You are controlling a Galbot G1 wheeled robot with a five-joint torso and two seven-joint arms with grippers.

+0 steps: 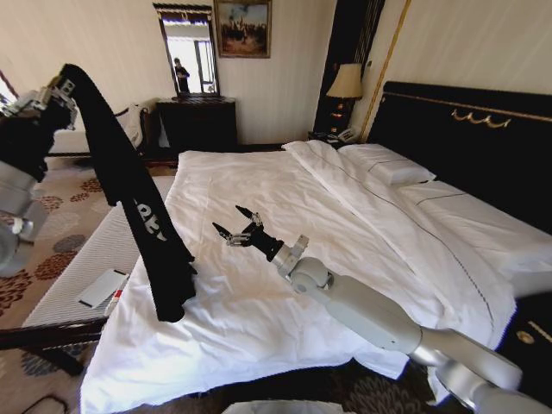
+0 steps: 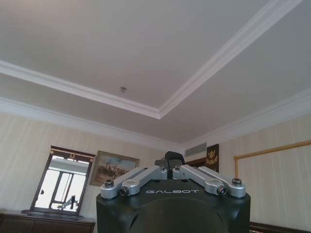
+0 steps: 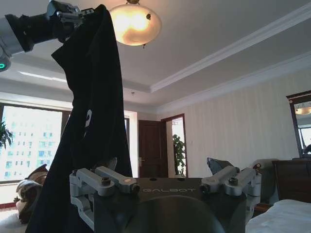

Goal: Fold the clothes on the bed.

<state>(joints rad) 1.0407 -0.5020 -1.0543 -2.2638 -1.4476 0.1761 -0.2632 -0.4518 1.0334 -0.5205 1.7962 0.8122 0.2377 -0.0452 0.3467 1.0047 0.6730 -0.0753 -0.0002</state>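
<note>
I have the left gripper point(image 1: 62, 89) raised high beyond the bed's foot-end corner on my left, pinched shut on the top of the black T-shirt point(image 1: 129, 190). The shirt hangs from it as a long, narrow, bunched strip, sloping down so that its lower end drapes onto the white duvet near the foot-end edge of the bed point(image 1: 285, 185). White lettering shows partway down the cloth, too twisted to read. In the right wrist view the same shirt point(image 3: 92, 121) dangles under a ceiling lamp point(image 3: 135, 22), with the left gripper point(image 3: 68, 12) clamped on its upper edge.

The right gripper point(image 1: 238, 222) hovers low over the middle of the duvet, its fingers spread wide and holding nothing, well apart from the hanging shirt. In its own wrist view the right gripper's fingers point(image 3: 116, 179) stand open too.

I judge this to be the lifting and shaking-out step, before any fold is made. The next move seems to call for bringing the empty right gripper across to catch a second point on the shirt, a hem or shoulder, so the cloth can be spread flat on the bed.
</note>
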